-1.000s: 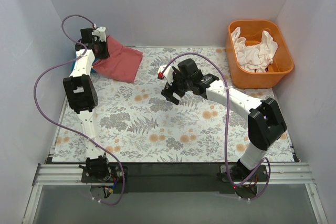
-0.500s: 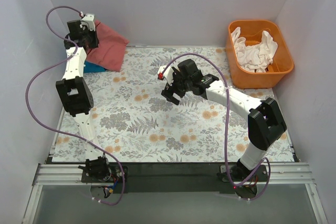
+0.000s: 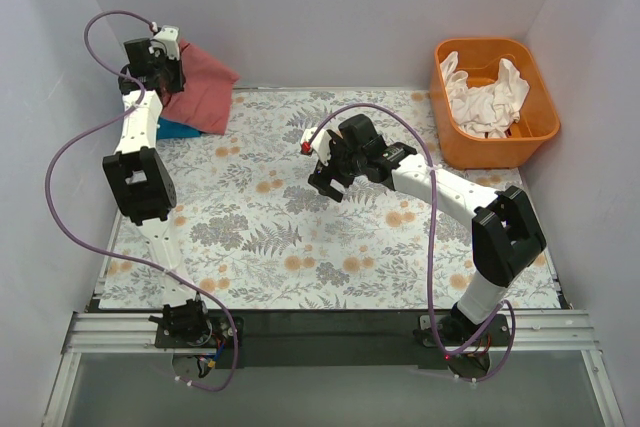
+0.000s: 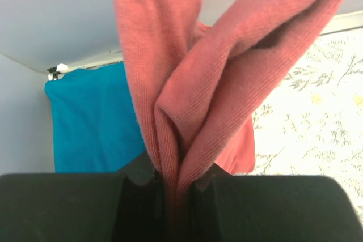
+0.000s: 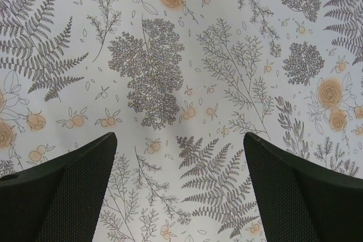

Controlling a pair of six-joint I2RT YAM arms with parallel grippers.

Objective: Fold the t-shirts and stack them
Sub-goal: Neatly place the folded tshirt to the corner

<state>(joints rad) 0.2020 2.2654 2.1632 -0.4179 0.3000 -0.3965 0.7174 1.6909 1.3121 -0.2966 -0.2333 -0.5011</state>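
Left gripper [image 4: 170, 181] is clamped down tight on a bunched fold of the rose-red t-shirt [image 4: 187, 83]; in the left wrist view you can see the fabric pinched right between the jaws, fanning out into two thick folds above them. From the top camera that gripper [image 3: 163, 69] sits up at the far left corner of the table, lifted off the surface, with the red shirt [image 3: 207, 94] hanging from it and draping down to the right. Its lower edge lies over the bright blue t-shirt [image 3: 178, 130], which sits flat in that same corner against the left wall. The blue one [image 4: 91, 118] shows just behind and under the red one in the wrist view too.

Right gripper [image 3: 326, 184] is wide open, holding nothing, hovering over the middle of the floral tablecloth [image 3: 300, 237]. Its wrist view only shows fern-and-flower print between the spread fingers [image 5: 62, 191].

Over at the far right there's an orange tub [image 3: 542, 129] with crumpled white cloths [image 3: 490, 99] in it.
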